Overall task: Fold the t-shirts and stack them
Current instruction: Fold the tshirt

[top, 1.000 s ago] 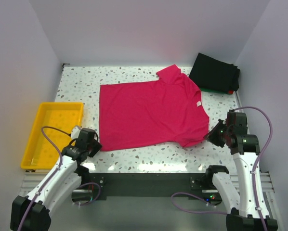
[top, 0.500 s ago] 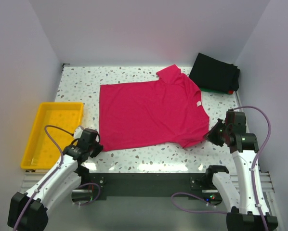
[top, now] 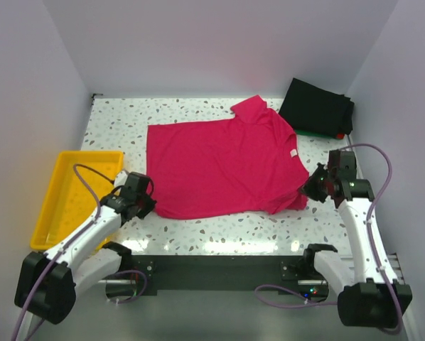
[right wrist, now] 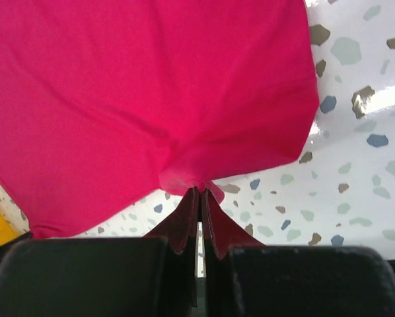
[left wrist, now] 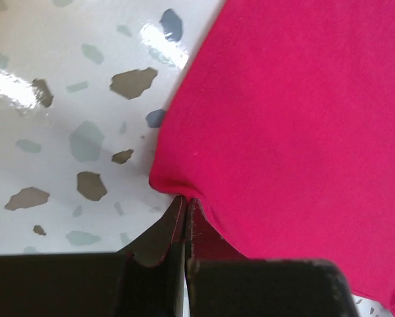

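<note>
From above, the crimson-pink t-shirt [top: 223, 167] is lying spread flat in the middle of the speckled tabletop [top: 120, 121], with its hem toward the left and its white neck tag [top: 293, 153] toward the right. The left arm [top: 84, 238] is reaching to the shirt's near-left hem corner, and the right arm [top: 362, 227] to the near sleeve. A folded black t-shirt [top: 315, 106] is sitting at the back right corner on top of other folded cloth, showing a green edge [top: 312, 132] and a bit of red [top: 340, 135]. A yellow tray [top: 45, 202] is resting at the left edge.

In the left wrist view, the left jaws are pressing fully together, pinching the t-shirt [left wrist: 290, 119] at its edge just above the tabletop [left wrist: 65, 99].

In the right wrist view, the right jaws are clamping tight on a bunched fold of the t-shirt [right wrist: 151, 86], and the cloth is puckering around the grip above the tabletop [right wrist: 356, 165].
</note>
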